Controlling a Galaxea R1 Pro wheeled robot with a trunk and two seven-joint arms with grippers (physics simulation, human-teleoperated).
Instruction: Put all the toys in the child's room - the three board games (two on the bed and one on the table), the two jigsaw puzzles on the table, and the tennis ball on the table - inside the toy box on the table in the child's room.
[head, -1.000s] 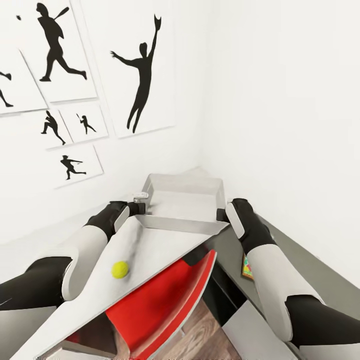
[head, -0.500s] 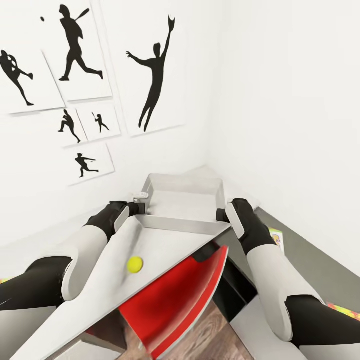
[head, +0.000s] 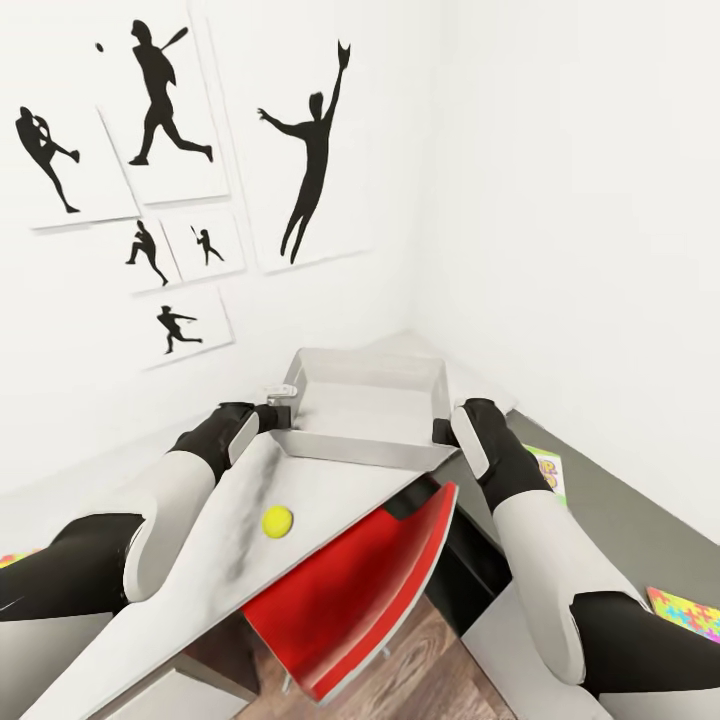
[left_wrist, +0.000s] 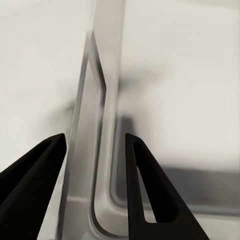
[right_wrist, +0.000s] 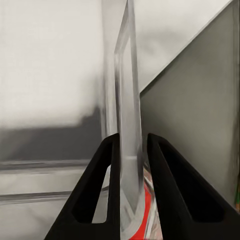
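The light grey toy box (head: 365, 405) sits between my two hands near the corner of the table (head: 330, 490); whether it rests on the top I cannot tell. My left gripper (head: 275, 405) straddles its side wall (left_wrist: 95, 150), and my right gripper (head: 440, 430) pinches the opposite wall (right_wrist: 131, 150). The box looks empty inside. A tennis ball (head: 277, 520) lies on the light tabletop in front of the box. On the dark grey section to the right lie a pale, green-edged board game (head: 545, 470) and a yellow jigsaw puzzle (head: 685, 612).
A red chair (head: 350, 590) stands tucked under the table's edge, over wooden floor. White walls meet in the corner behind the box, with black silhouette posters (head: 310, 140) on the left wall. A sliver of something colourful (head: 15, 557) shows at the far left.
The whole picture has swung, so the camera has turned: posters, table and chair slid across it and the jigsaw puzzle came into view. Box and both grippers keep their place.
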